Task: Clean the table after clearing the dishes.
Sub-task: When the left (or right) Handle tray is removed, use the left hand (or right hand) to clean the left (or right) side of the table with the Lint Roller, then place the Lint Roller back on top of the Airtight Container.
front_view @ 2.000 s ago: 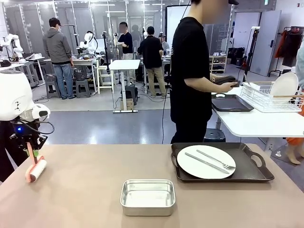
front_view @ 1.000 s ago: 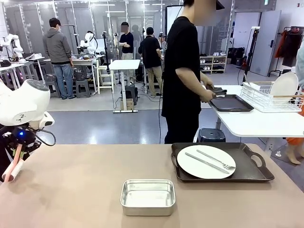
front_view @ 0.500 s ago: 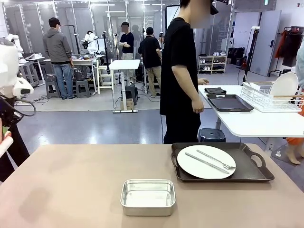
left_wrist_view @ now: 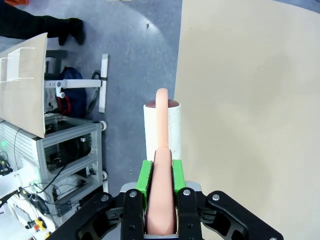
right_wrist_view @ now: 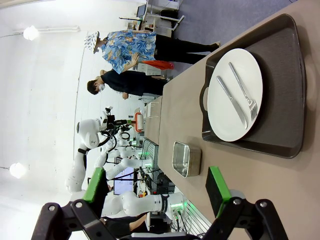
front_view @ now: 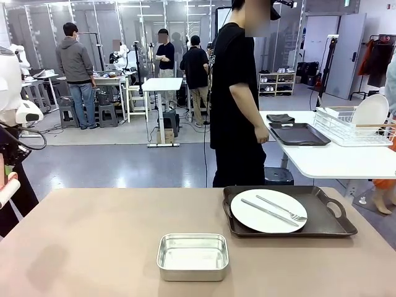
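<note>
Left gripper (left_wrist_view: pixel 160 167) is clamping a lint roller (left_wrist_view: pixel 161 125) by its pink handle at lower centre, off the table (left_wrist_view: pixel 250 100) edge, likely awaiting removal of the plate (front_view: pixel 268 210) and tray (front_view: pixel 322 221) before rolling.

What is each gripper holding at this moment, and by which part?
The left gripper is shut on the salmon-pink plastic handle of a white cylindrical lint roller, near the handle's lower end. The right gripper is open and holds nothing.
</note>
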### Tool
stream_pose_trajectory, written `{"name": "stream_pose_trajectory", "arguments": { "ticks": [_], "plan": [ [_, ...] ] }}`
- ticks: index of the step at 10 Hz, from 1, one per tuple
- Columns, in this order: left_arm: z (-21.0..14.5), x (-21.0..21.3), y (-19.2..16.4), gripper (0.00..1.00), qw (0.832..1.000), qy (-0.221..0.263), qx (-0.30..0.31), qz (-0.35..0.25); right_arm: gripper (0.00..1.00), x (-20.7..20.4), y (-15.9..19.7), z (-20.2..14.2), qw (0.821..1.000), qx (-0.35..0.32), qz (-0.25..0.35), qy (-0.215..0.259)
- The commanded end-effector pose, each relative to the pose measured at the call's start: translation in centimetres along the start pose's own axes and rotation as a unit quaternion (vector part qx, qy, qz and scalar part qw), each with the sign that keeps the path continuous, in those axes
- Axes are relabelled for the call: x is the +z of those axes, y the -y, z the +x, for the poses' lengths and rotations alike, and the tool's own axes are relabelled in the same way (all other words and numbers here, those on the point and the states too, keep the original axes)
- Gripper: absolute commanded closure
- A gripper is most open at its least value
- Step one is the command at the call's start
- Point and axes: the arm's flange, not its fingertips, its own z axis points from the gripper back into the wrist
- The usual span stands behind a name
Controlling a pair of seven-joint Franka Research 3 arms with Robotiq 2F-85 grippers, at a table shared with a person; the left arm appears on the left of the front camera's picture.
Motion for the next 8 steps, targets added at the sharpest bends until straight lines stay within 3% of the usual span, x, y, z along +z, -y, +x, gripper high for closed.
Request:
{"name": "stream_pose_trajectory", "arguments": {
  "ticks": [1, 6, 8],
  "plan": [
    [0.1, 0.2, -0.3, 0.79, 1.0, 0.007, 0.009, 0.014, 0.0, 0.0, -0.4, -0.1, 1.0, 0.003, 0.0, 0.0],
    [0.0, -0.1, 0.0, 0.79, 1.0, -0.001, 0.0, 0.001, 0.0, 0.0, -0.4, -0.1, 1.0, 0.003, 0.0, 0.0],
    [-1.0, 4.1, 2.7, 0.79, 0.976, 0.08, -0.201, -0.008, 0.0, 0.0, -0.4, -0.1, 1.0, 0.003, 0.0, 0.0]
  ]
}}
